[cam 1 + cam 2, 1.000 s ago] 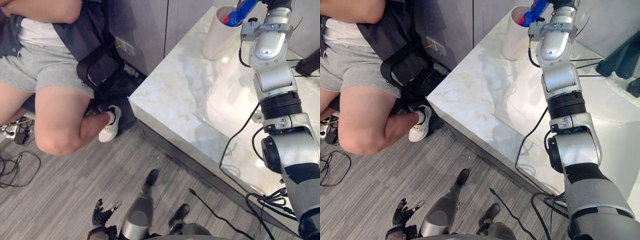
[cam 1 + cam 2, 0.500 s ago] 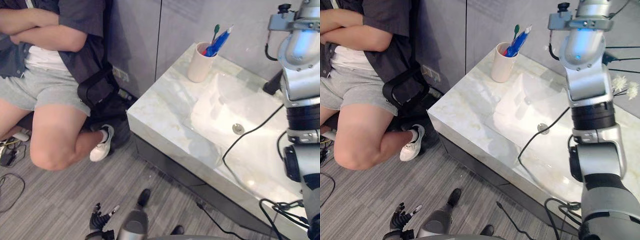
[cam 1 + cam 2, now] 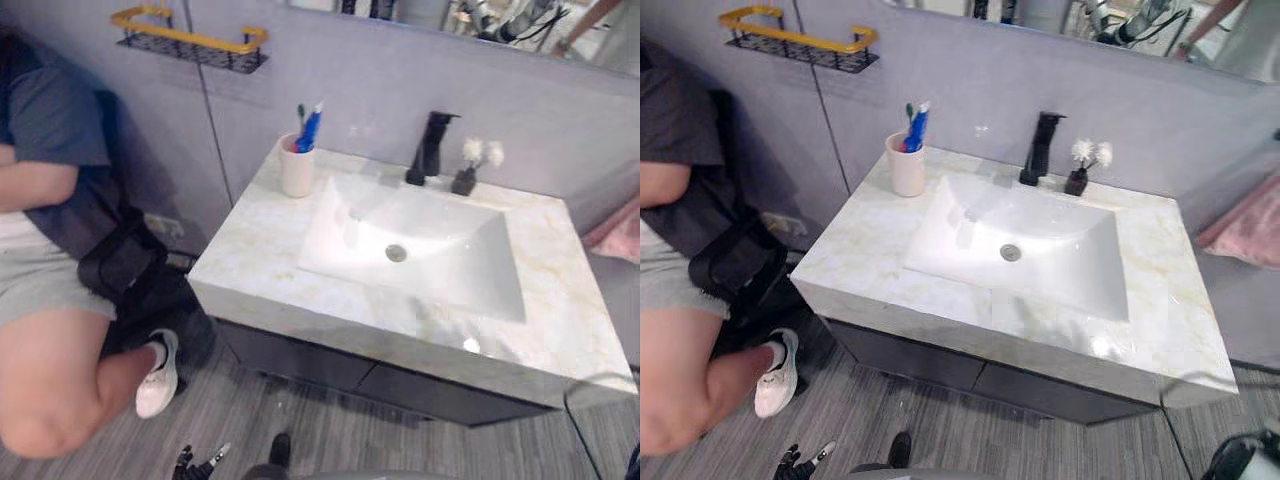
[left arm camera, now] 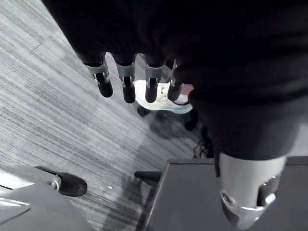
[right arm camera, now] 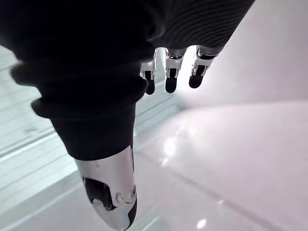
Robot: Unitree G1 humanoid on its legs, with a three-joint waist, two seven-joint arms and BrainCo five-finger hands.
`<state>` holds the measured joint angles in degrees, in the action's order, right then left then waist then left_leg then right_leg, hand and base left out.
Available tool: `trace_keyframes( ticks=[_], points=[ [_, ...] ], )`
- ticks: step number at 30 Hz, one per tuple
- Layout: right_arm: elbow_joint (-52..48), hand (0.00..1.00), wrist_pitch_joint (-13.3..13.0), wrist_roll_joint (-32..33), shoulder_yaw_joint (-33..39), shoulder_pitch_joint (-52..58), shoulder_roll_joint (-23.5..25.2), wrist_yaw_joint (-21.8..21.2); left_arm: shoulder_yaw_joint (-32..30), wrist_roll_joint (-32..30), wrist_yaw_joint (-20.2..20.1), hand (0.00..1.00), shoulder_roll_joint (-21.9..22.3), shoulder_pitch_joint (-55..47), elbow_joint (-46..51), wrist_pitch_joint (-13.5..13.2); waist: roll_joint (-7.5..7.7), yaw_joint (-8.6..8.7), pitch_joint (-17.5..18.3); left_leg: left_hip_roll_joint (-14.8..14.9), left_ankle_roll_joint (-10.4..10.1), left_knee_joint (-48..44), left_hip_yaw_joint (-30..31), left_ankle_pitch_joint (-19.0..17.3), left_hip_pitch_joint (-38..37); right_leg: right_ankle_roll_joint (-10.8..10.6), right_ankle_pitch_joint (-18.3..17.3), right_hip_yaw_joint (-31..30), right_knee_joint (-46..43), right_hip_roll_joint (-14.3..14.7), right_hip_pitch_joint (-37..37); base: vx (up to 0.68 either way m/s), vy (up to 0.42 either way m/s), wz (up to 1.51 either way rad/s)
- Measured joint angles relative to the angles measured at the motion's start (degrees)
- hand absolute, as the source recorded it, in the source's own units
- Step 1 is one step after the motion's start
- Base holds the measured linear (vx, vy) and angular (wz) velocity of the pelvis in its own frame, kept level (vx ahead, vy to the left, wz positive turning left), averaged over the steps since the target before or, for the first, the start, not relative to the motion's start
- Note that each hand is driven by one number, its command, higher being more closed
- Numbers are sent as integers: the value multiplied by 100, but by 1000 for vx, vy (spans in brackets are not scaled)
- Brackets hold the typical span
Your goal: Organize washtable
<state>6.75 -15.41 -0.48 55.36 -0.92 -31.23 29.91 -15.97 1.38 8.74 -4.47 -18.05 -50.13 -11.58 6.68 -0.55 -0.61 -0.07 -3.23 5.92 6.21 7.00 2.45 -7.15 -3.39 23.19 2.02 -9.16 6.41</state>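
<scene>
All of the pale marble washtable surface (image 3: 250,250) lies in plain sight, and past its right end hangs a fold of pink cloth, cut off by the frame. A cream cylindrical cup (image 3: 297,170) stands at the rear left corner of the surface, just beside the white rectangular basin (image 3: 440,250). It holds a green-tipped toothbrush (image 3: 300,112) and a blue item (image 3: 311,128), tube or brush I cannot tell. Behind the basin stand a black faucet (image 3: 430,145) and, just beside it, a small dark vase of white flowers (image 3: 465,178). A yellow-railed black wire shelf (image 3: 190,38) hangs on the grey wall. A seated person (image 3: 50,300) is half out of frame at the left.

The left hand (image 4: 126,79) hangs low over the grey plank floor (image 4: 48,106), fingers straight and loose, holding nothing. The right hand (image 5: 168,77) is likewise slack and empty, raised and pointing upward, with a glossy pale plane I cannot identify beyond its fingers.
</scene>
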Motion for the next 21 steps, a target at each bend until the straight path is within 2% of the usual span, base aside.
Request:
trace_keyframes(
  ticks=[3, 4, 6, 10, 11, 12, 13, 16, 21],
  points=[
    [116, 0, 165, 27, -138, 727, 1030, 1, -115, -79, -3, 0, 123, 22, 17, 13, -51, -10, 78, 21, 2, -1, -13, -44, 0, 30, -37, 32, -89, -10, -41, 9, -10, -4],
    [120, 0, 269, 189, -238, 1007, 1678, 11, -190, -109, 5, 0, 192, 40, 28, 34, -83, -25, 100, 34, 16, -7, -27, -53, -8, 20, -49, 41, -112, -17, -41, 0, 0, 0],
    [235, 0, 296, 515, -443, 1276, 2442, 36, -221, -107, 13, 0, 276, 57, 105, 85, -120, -37, 116, 40, 38, -37, -105, -69, -48, 14, -72, 54, -198, -51, -41, 36, -11, -2],
    [1073, 0, 300, 1273, -1252, 1749, 3542, -26, -168, -79, 11, 0, 358, 65, 240, 131, -124, -60, 115, 58, 81, -41, -263, -131, -184, -30, -149, 43, -402, -114, -37, 40, -8, -15],
    [1509, 0, 300, 1440, -1630, 1834, 3623, -84, -135, -14, 12, 0, 355, 83, 238, 132, -184, -70, 117, 75, 83, -41, -358, -173, -256, -28, -153, 32, -435, -134, -18, 27, -12, -30],
    [1740, 0, 302, 1535, -1784, 1837, 3630, -167, -104, 34, 15, 0, 355, 83, 238, 132, -169, -71, 108, 81, 84, -40, -409, -194, -284, -28, -152, 33, -448, -149, -17, 14, -6, -40],
    [2123, 0, 302, 1791, -1932, 1820, 3663, -377, -11, 77, 13, 0, 346, 102, 236, 131, -208, -90, 68, 85, 91, -39, -495, -224, -338, -4, -169, 32, -486, -182, -17, 7, 1, -28],
    [2981, 0, 291, 2163, -2175, 1829, 3648, -809, 237, 190, 13, 0, 335, 227, 222, 127, -294, -90, 36, 85, 96, -34, -549, -286, -401, 9, -183, 19, -492, -194, 17, 16, -3, -12],
    [3985, 0, 403, 2525, -2471, 1833, 3613, -1527, 494, 297, 5, 0, 441, 464, -3, 116, -329, -90, 13, 103, 85, -3, -642, -310, -465, -9, -190, -61, -479, -171, 41, 14, -15, -8]
  ],
)
